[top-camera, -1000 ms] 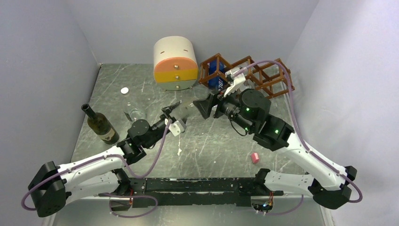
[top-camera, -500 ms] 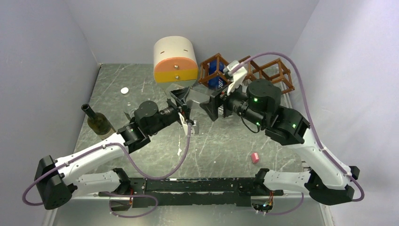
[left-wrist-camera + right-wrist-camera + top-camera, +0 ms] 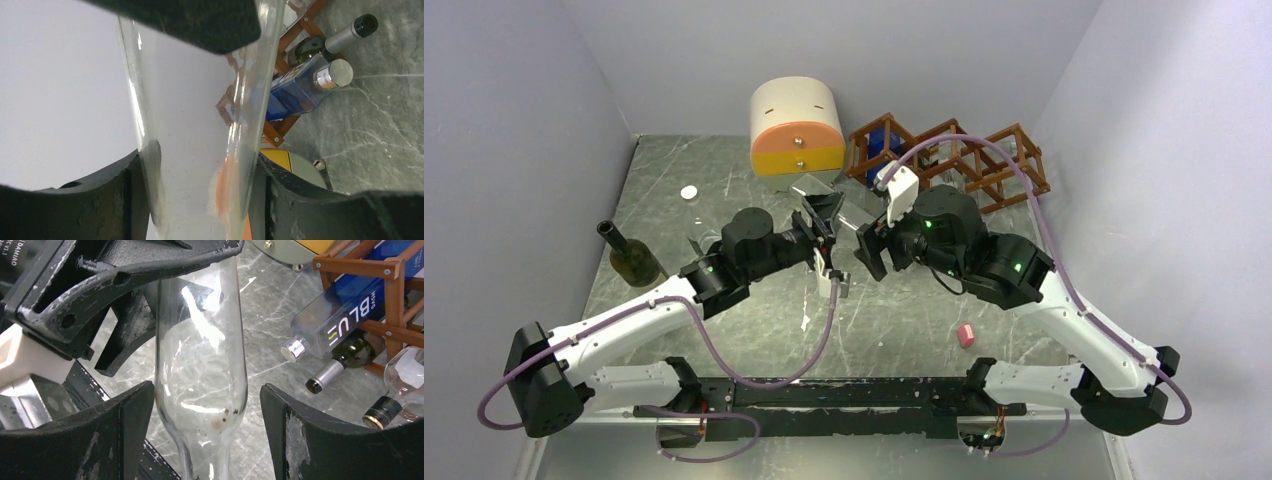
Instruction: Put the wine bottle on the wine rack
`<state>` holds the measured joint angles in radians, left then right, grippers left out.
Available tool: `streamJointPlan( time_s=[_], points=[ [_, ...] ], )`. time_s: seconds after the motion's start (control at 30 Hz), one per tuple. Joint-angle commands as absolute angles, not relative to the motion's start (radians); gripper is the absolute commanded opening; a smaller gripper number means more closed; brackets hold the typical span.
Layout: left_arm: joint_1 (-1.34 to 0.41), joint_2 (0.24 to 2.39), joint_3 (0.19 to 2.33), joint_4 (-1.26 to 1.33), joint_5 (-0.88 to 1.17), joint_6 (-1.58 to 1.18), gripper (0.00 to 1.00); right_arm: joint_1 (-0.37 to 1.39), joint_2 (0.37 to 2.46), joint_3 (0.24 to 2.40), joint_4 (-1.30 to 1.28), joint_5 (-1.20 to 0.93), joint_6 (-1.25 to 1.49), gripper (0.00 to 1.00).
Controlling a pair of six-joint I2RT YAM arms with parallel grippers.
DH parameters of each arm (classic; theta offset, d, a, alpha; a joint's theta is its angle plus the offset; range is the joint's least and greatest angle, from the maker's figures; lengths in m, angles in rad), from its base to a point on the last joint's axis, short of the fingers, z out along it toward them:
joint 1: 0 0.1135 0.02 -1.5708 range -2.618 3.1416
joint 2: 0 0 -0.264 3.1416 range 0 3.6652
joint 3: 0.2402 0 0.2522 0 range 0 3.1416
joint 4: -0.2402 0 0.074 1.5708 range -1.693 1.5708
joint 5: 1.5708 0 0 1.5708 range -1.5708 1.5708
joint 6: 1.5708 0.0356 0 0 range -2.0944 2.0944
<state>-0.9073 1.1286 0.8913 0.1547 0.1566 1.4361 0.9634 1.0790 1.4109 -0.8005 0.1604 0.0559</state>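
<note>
Left pincer [image 3: 197,170] pinching clear bottle [image 3: 200,330]; right pincer [image 3: 205,400] spread, straddling same bottle, not touching. Rack [image 3: 395,300] beyond both, apart.

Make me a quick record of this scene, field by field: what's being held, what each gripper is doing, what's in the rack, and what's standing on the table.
held item: clear glass bottle, between the two grippers
left gripper: shut on the clear bottle, fingers against the glass
right gripper: open, a finger on either side of the bottle with gaps showing
rack: reddish-brown wooden lattice wine rack, already holding a blue square bottle and a dark green bottle
table: another dark green bottle standing upright at the left
</note>
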Motion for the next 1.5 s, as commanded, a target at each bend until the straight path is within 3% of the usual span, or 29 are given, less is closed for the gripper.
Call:
streamJointPlan(
  time_s=[0.0,0.2,0.43,0.5,0.53,0.57,0.6,0.63,0.93,1.2,1.3,1.37,1.47],
  points=[
    [-0.922,1.114,0.938,0.208,0.231,1.479,0.07,0.966,1.108,1.409,-0.810,0.158,0.033,0.80],
    [-0.938,1.116,0.936,0.209,0.189,1.490,0.09,0.966,1.135,1.393,-0.773,0.137,0.044,0.68],
    [-0.940,1.120,0.956,0.223,0.144,1.404,0.20,0.966,1.160,1.393,-0.770,0.154,0.065,0.25],
    [-0.941,1.116,0.956,0.231,0.121,1.380,0.30,0.966,1.167,1.394,-0.770,0.171,0.072,0.06],
    [-0.941,1.114,0.952,0.239,0.113,1.366,0.45,0.966,1.169,1.395,-0.769,0.178,0.076,0.00],
    [-0.941,1.112,0.945,0.251,0.108,1.346,0.57,0.966,1.171,1.398,-0.768,0.187,0.082,0.00],
    [-0.941,1.110,0.937,0.267,0.102,1.333,0.90,0.967,1.174,1.403,-0.769,0.197,0.086,0.00],
    [-0.940,1.109,0.931,0.276,0.095,1.325,0.99,0.966,1.179,1.411,-0.769,0.204,0.087,0.00],
    [-0.940,1.088,0.837,0.371,0.099,1.184,0.97,0.954,1.175,1.447,-0.728,0.356,0.096,0.00],
    [-0.940,0.981,0.734,0.482,0.292,0.877,0.97,0.808,1.148,1.445,-0.690,0.357,0.089,0.00],
    [-0.940,0.961,0.698,0.556,0.258,0.657,0.97,0.708,1.123,1.410,-0.677,0.348,0.093,0.00],
    [-0.940,0.954,0.691,0.608,0.127,0.398,0.97,0.659,1.097,1.373,-0.676,0.374,0.112,0.00],
    [-0.940,0.943,0.690,0.542,0.035,0.073,0.97,0.599,1.040,1.301,-0.669,0.428,0.161,0.00]
  ],
)
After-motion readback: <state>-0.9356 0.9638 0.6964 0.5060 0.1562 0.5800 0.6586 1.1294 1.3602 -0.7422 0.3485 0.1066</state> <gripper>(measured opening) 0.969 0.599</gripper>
